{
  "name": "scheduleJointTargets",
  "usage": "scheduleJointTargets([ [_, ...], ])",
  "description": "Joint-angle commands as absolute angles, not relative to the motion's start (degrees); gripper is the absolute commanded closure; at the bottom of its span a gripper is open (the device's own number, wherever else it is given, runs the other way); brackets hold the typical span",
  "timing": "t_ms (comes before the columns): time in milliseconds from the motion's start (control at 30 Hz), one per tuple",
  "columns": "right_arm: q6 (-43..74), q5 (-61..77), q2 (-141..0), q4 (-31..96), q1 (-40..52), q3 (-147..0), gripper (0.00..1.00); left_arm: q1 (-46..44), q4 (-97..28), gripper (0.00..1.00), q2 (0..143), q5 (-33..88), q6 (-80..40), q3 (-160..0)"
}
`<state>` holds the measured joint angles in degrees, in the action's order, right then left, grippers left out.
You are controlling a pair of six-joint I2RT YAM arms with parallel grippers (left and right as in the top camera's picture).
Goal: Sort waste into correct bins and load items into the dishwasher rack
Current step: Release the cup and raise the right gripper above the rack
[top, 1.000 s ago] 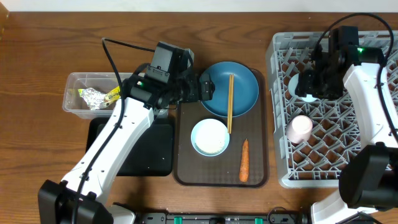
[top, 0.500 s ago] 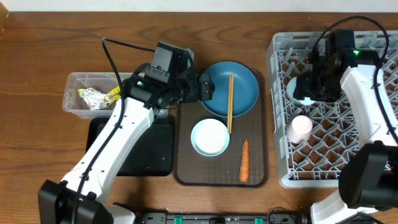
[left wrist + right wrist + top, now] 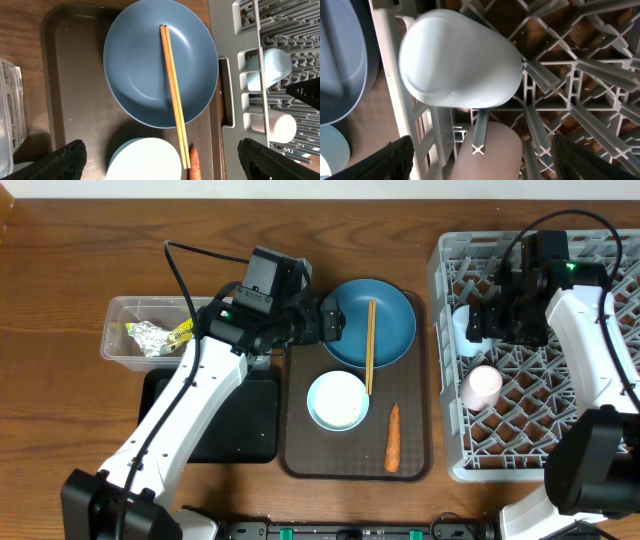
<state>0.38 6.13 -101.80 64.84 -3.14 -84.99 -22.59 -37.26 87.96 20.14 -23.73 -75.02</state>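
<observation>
Across the brown wooden table (image 3: 60,280), whose far edge meets a pale strip, the grey dishwasher rack (image 3: 447,430) runs off the right side of the overhead view. A light blue cup (image 3: 466,328) and a pink cup (image 3: 481,387) lie in it. The right gripper (image 3: 490,320) hangs over the blue one, fingers (image 3: 390,160) wide, gripping nothing. The left gripper (image 3: 335,322), also spread and empty, hovers by the blue plate (image 3: 395,330) bearing chopsticks (image 3: 370,345). Its arm hides part of the black tray (image 3: 240,420) and the clear tub (image 3: 120,315).
</observation>
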Motion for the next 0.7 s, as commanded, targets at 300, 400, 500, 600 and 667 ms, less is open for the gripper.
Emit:
scheduleJointTargets([
  [300,0.1,10.0,-102.2,70.9,-1.7,-92.3,0.2,-22.4,-37.4,0.01,87.7,19.4,-23.1,-75.2],
  [400,0.1,12.5,-102.2,73.5,-1.0,-94.3,0.17,-22.4,-37.4,0.01,87.7,19.4,-23.1,-75.2],
  [500,0.1,17.3,-102.2,76.7,-0.4,-96.0,0.03,-22.4,-37.4,0.01,87.7,19.4,-23.1,-75.2],
  [600,0.2,18.5,-102.2,78.7,-0.3,-96.1,0.01,-22.4,-37.4,0.01,87.7,19.4,-23.1,-75.2],
  [667,0.2,18.5,-102.2,79.1,-0.3,-95.9,0.01,-22.4,-37.4,0.01,87.7,19.4,-23.1,-75.2],
])
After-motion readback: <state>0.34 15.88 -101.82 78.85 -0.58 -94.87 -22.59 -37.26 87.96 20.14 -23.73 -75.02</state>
